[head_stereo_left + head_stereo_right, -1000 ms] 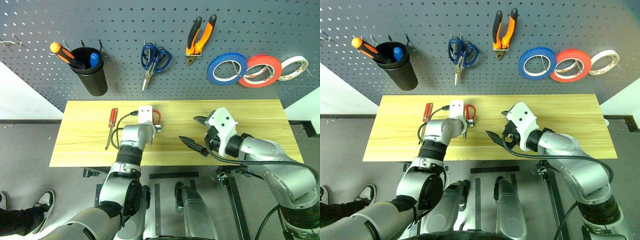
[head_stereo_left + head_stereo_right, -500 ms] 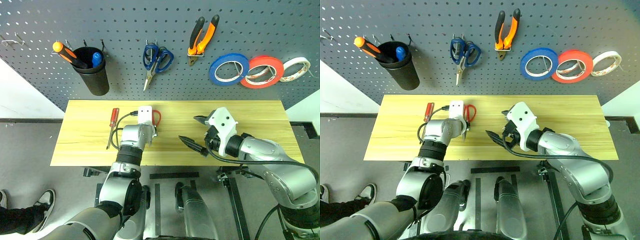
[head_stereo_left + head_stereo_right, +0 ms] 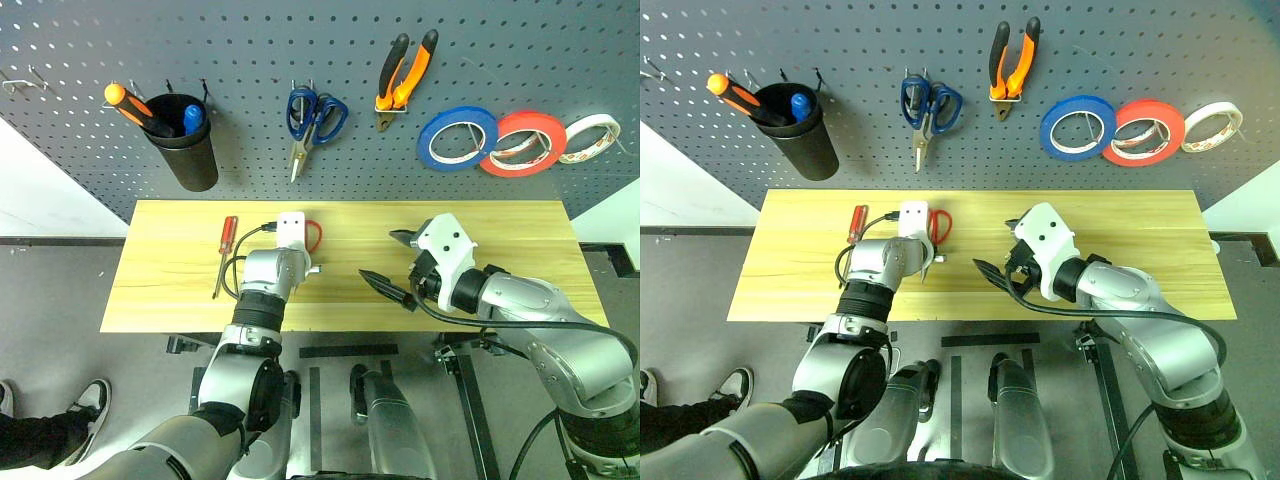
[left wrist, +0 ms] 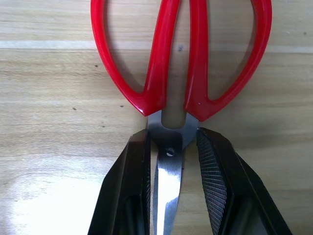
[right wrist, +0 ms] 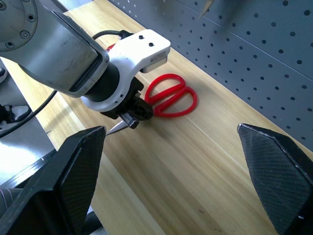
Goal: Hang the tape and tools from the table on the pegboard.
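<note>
The red-handled scissors (image 4: 159, 63) lie flat on the light wood table (image 3: 520, 225), left of its middle. My left gripper (image 4: 172, 139) is shut on them, one finger pressed on each side of the blades at the pivot. My right gripper (image 3: 385, 258) hovers open and empty above the table's middle, to the right of the scissors (image 5: 171, 100). The blue tape (image 3: 456, 137) and the orange-and-black pliers (image 3: 402, 70) hang on the pegboard (image 3: 250, 60) behind the table.
Blue-handled scissors (image 3: 312, 118), a red-orange roll (image 3: 522, 142), a white roll (image 3: 588, 137) and a black cup (image 3: 184, 140) holding screwdrivers hang on the pegboard. A red screwdriver (image 3: 224, 255) lies on the table's left part. A person's shoe (image 3: 85, 400) shows on the floor at the left.
My left gripper's fingers have closed from wide open onto the red scissors at the pivot. Neither arm has moved, and the right gripper has stayed open.
</note>
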